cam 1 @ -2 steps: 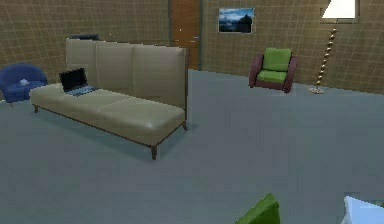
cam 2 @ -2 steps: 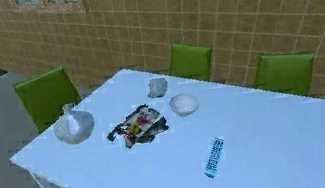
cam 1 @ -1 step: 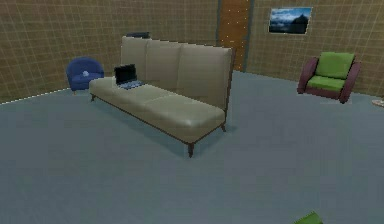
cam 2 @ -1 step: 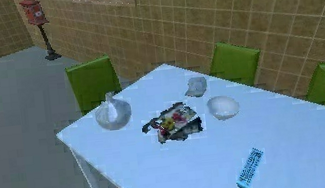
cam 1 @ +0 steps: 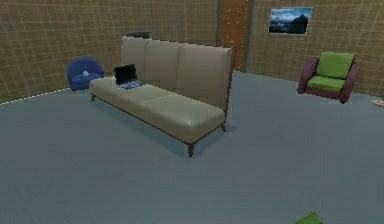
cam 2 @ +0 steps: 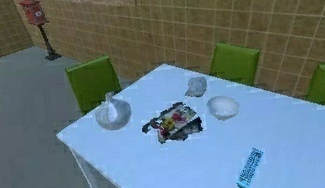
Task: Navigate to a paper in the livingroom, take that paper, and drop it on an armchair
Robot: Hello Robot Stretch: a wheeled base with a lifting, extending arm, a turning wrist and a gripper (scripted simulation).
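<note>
In the forward view, a blue armchair [cam 1: 85, 72] sits upper left, a beige sofa [cam 1: 170, 90] carrying a laptop [cam 1: 127, 76] is at centre, and a green-cushioned armchair [cam 1: 330, 75] is upper right. In the arm side view, a multicoloured paper [cam 2: 173, 121] lies mid-frame on the white tabletop [cam 2: 168, 167], between a pale vase [cam 2: 112, 112] and a bowl [cam 2: 222, 107]. I cannot tell the end effector's state.

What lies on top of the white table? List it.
On the table: a round pale vase, a printed paper, a bowl, a small grey thing, a remote. Whatever lies beneath the paper is covered.
</note>
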